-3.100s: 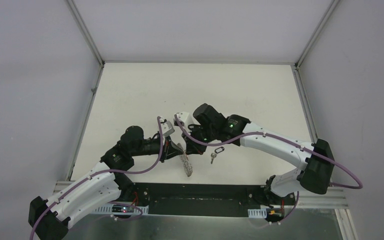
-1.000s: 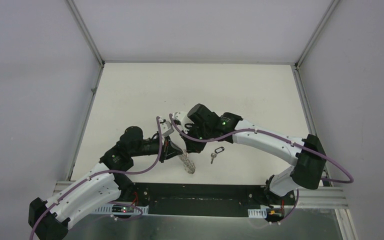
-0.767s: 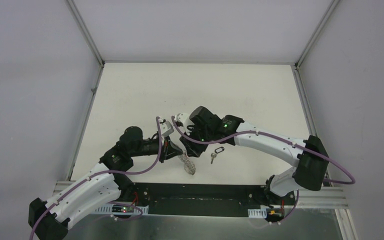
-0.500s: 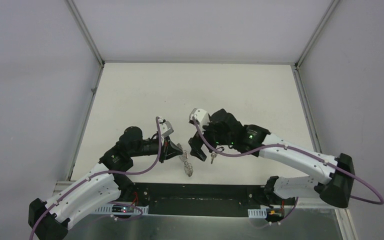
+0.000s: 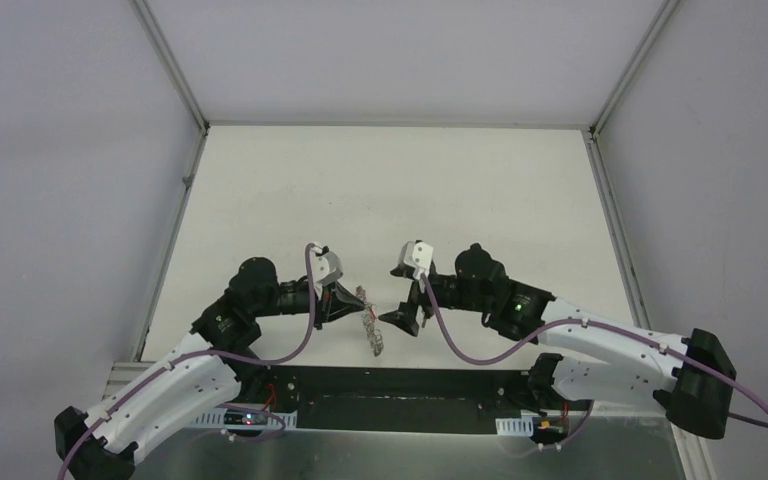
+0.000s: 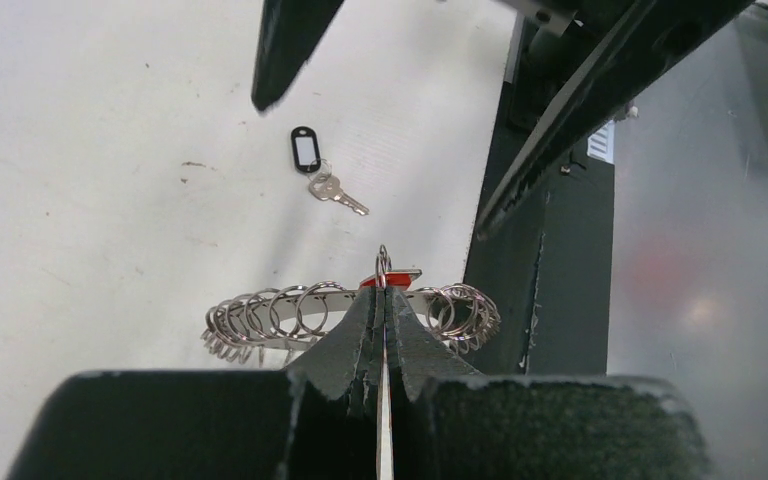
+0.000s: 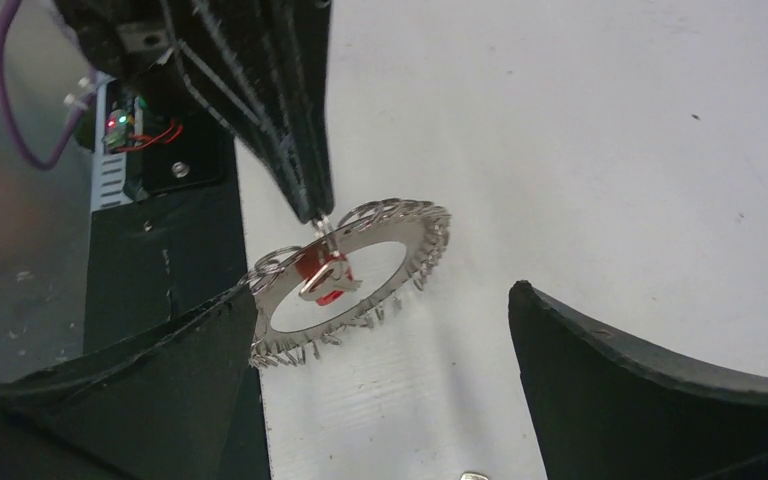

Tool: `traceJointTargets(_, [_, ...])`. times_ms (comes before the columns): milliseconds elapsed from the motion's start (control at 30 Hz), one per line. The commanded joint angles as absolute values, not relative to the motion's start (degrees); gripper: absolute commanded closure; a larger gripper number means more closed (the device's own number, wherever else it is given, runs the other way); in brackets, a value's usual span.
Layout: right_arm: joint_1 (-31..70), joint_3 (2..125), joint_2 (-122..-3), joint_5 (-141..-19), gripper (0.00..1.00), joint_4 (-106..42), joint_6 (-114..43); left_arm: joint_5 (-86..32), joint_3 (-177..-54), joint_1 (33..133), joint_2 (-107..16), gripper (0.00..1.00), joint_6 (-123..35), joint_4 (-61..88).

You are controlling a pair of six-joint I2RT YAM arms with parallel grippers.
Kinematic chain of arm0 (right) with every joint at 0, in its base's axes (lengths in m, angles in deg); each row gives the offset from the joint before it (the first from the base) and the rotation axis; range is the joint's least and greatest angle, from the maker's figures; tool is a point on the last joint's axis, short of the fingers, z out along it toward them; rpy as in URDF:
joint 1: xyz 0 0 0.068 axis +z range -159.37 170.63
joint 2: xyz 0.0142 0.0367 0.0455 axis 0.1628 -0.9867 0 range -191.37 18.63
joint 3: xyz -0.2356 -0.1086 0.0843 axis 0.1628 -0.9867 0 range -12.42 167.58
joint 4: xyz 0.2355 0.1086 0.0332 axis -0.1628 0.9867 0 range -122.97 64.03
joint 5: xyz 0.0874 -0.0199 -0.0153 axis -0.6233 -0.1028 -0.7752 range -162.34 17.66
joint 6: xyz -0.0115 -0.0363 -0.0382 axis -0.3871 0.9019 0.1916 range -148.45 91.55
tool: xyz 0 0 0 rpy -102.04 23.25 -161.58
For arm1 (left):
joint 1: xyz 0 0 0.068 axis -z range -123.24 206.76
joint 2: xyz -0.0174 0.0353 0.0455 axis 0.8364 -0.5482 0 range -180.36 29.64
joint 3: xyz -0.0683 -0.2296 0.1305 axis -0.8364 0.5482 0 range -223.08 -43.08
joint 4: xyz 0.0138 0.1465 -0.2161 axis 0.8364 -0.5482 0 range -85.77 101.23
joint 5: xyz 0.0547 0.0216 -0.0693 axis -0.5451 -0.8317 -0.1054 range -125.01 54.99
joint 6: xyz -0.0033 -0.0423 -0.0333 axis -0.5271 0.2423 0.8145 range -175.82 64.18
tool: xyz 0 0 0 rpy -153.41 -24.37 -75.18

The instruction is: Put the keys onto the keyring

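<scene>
The left gripper (image 5: 353, 299) has its jaws pressed together on a small wire loop at the rim of the keyring (image 5: 372, 328). It holds the ring up on edge close to the near edge of the tabletop (image 5: 410, 180), about midway along it. From above, the ring shows only as a thin, bright streak, and whether its lower rim touches the tabletop is hard to tell.

The left wrist camera sees the keyring (image 6: 290, 305) edge-on beyond its own closed fingertips, and its middle stretch is hidden behind them. Only a sliver of red from the keys (image 6: 392, 280) shows there.

The right wrist view is clearer. The keys (image 7: 322, 275) hang against the face of the ring just under the pinched loop, with the red head plain and a silver piece across it. How they are joined to the ring is too small to make out.

The right gripper (image 5: 407, 319) stands just beside the ring on its right side, jaws spread wide and holding nothing. Its fingers (image 7: 160, 390) frame the ring without touching it.

A second key with a black tag (image 6: 320, 170) lies flat on the tabletop beyond the ring. In the overhead view the right gripper covers it.
</scene>
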State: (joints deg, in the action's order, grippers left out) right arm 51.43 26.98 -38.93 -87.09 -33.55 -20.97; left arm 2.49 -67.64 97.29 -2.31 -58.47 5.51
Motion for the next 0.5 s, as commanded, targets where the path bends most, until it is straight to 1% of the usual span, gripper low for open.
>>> traceJointTargets(0, [51.65, 23.61, -39.41, -98.46, 0.01, -50.26, -16.10, 5.86, -68.01, 97.71, 0.07, 1.00, -63.55, 8.34])
traceJointTargets(233, [51.71, 26.90, -44.50, -100.05, 0.02, -50.65, -16.17, 7.32, -67.44, 97.71, 2.13, 1.00, -65.28, 8.50])
traceJointTargets(267, [51.72, 27.15, -44.88, -103.21, 0.02, -50.66, -16.17, 7.35, -67.43, 97.71, 2.13, 1.00, -65.22, 8.55])
traceJointTargets(333, [51.69, 27.34, -45.46, -105.18, 0.02, -50.70, -16.17, 7.40, -67.51, 97.71, 2.16, 1.00, -65.22, 8.51])
traceJointTargets(467, [51.68, 26.90, -45.90, -105.20, 0.02, -50.76, -16.17, 7.43, -67.62, 97.78, 2.13, 1.00, -65.19, 8.66])
